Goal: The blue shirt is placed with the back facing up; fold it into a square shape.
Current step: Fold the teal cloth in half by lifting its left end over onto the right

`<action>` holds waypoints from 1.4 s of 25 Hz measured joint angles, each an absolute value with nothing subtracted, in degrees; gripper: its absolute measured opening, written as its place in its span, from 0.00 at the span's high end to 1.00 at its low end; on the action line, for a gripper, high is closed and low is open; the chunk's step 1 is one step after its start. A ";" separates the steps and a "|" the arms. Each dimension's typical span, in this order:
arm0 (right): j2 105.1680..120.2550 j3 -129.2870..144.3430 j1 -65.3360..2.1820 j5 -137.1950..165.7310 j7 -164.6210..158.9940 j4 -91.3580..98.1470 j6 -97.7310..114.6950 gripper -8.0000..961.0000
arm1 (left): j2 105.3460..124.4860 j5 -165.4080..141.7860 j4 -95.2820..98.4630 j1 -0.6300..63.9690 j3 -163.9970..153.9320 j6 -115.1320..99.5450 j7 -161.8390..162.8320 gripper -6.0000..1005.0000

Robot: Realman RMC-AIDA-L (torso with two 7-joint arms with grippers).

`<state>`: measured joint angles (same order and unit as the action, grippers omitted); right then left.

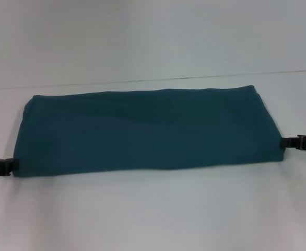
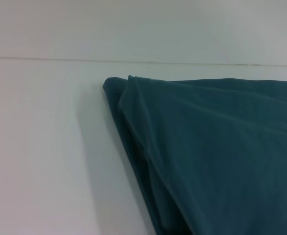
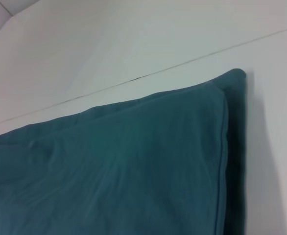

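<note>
The blue shirt lies folded into a long band across the white desk, long axis left-right; left pincer and right pincer touch opposite ends, equally near; grip cannot be told.

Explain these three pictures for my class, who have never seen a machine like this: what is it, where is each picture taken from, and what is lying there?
This is a two-armed robot. The wide picture comes from its head camera, looking down at a white table. On it lies a blue shirt, already folded into a long band. The left gripper is at the band's left end, the right gripper at its right end. Whether the jaws are pinching the cloth cannot be seen. The other two pictures come from wrist cameras, each showing a shirt corner close up.
</note>
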<state>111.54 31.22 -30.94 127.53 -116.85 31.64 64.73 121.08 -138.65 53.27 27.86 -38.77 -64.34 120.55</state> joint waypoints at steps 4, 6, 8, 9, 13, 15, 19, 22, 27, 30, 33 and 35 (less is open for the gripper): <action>111.59 30.89 -30.34 127.50 -116.62 31.71 64.93 0.98 | 121.05 -139.44 53.90 27.69 -37.50 -65.60 120.42 0.99; 111.60 30.62 -30.06 127.44 -116.61 31.75 65.05 0.98 | 121.04 -139.48 54.50 27.27 -37.06 -66.12 120.40 0.98; 111.61 30.25 -29.78 127.40 -116.59 31.85 65.40 0.98 | 121.03 -139.49 55.16 26.81 -36.72 -66.67 120.38 0.98; 111.62 30.06 -29.62 127.37 -116.57 31.88 65.59 0.98 | 121.03 -139.51 55.41 26.63 -36.55 -67.00 120.33 0.98; 111.63 29.82 -29.36 127.35 -116.36 31.91 66.06 0.98 | 120.87 -139.73 55.63 26.35 -36.21 -67.53 120.19 0.97; 111.72 29.81 -29.35 127.35 -116.09 31.91 66.41 0.98 | 120.85 -140.27 55.64 26.30 -36.21 -67.57 120.18 0.97; 111.88 29.79 -29.36 127.35 -115.80 31.91 66.78 0.98 | 120.85 -141.09 55.60 26.30 -36.25 -67.77 120.11 0.96; 111.97 29.79 -29.35 127.35 -115.73 31.91 66.86 0.98 | 120.84 -141.10 55.80 26.30 -36.23 -68.50 120.09 0.96; 112.18 29.78 -29.37 127.35 -115.34 31.91 67.18 0.97 | 120.85 -141.10 56.49 26.31 -36.21 -70.38 120.24 0.95; 112.41 29.90 -29.55 127.35 -115.05 31.90 67.64 0.93 | 120.75 -141.10 56.79 26.27 -36.15 -70.76 120.77 0.94; 112.45 29.81 -29.54 127.36 -115.05 32.46 68.11 0.85 | 120.72 -141.15 57.54 26.15 -35.73 -71.18 121.36 0.90; 112.61 29.08 -29.12 127.36 -115.04 33.81 68.71 0.75 | 120.93 -141.08 58.97 25.81 -34.78 -71.26 121.72 0.86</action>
